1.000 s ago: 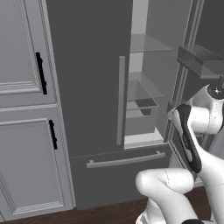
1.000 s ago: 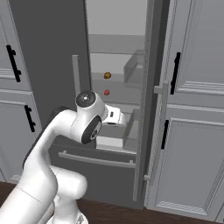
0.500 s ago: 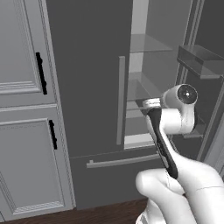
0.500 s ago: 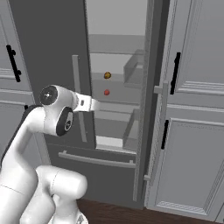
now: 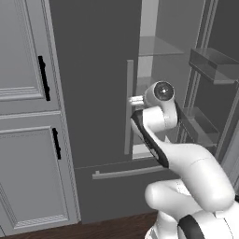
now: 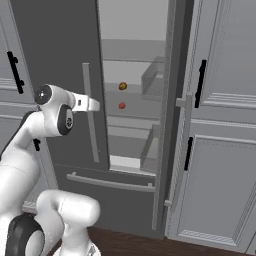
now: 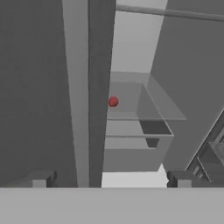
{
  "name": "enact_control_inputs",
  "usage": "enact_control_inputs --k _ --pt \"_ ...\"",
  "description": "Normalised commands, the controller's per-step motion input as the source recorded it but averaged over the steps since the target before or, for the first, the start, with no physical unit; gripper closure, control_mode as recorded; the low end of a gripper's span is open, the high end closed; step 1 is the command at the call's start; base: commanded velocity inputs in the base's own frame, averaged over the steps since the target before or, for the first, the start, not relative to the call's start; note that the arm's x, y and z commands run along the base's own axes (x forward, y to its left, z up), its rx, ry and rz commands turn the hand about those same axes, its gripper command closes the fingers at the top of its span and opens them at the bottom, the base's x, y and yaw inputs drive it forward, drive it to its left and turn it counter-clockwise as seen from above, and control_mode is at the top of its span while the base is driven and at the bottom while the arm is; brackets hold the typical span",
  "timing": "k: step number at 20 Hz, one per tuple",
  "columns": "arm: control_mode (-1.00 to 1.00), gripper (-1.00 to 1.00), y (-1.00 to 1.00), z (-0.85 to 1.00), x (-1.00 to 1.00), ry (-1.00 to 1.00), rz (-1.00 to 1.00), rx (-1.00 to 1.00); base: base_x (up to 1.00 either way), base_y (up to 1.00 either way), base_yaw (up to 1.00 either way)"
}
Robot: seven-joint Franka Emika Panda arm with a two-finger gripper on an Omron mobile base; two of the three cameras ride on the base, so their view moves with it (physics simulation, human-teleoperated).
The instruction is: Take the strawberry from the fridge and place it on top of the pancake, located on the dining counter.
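The fridge stands with its left door shut and its right door swung open. On a glass shelf inside lies the strawberry, a tiny red ball, also visible past the left door's edge in the hand view. My gripper is open and empty, its fingertips wide apart. It hangs in front of the left door's bar handle, well short of the shelf. The hand points toward the opening. The pancake and dining counter are out of view.
A small orange-brown round item sits on the same shelf, behind the strawberry. Clear bins hang on the open door. A drawer front with a horizontal bar lies below. Light grey panelled cabinets flank the fridge.
My arm has swung left across the front of the fridge, carrying the hand from the open right side to the left door's handle. The strawberry has not moved.
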Motion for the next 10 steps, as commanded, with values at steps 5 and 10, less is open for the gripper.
enact_control_inputs --k 5,10 --pt "-1.0 -1.0 0.08 0.27 0.22 -0.03 0.05 0.15 0.0 0.0 0.0" --pt "-1.0 -1.0 0.21 0.0 0.36 0.0 0.08 0.08 0.0 0.0 0.0"
